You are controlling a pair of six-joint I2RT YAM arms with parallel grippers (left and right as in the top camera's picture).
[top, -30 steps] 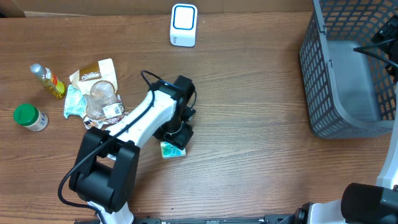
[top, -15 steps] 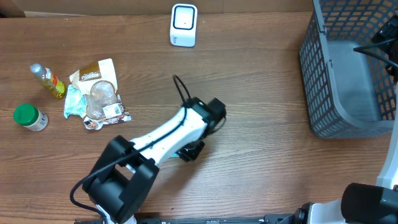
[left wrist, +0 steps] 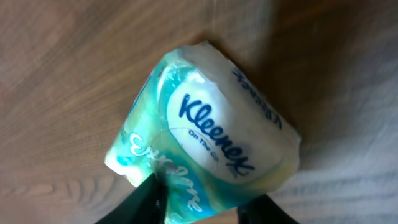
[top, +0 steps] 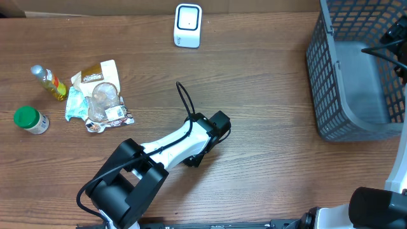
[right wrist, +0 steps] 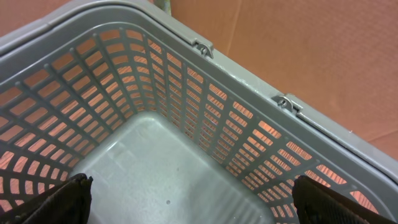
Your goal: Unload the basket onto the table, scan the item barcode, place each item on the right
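Wooden counter [top: 267,76]: brown grained surface that carries the loose goods and the basket.
Tissue pack [left wrist: 205,130]: soft plastic-wrapped pack, white and teal, printed "Kleenex". It shows in the left wrist view only; in the overhead view the arm hides it. Whether it rests on the counter or hangs above it cannot be told.
Left claw [left wrist: 204,205]: narrow, closing on the lower end of the tissue pack, with 1 dark finger [left wrist: 146,199] at each side.
Left arm [top: 172,140]: white and black, reaching from the near edge to mid-counter, with a black cable [top: 184,98] looping above the wrist.
Right claw [right wrist: 199,199]: wide, holding nothing. Its 2 tips sit at the lower corners of the right wrist view, above the basket.
Basket [top: 331,63]: grey plastic with lattice walls, at the right end of the counter.
Scanner [top: 187,25]: white box with a blue-edged window, at the far edge, well apart from the left arm.
Packets [top: 98,98]: crumpled heap at the left.
Bottle [top: 49,81]: small, yellow contents, lying just left of the packets.
Jar [top: 30,119]: green lid, near the bottle.
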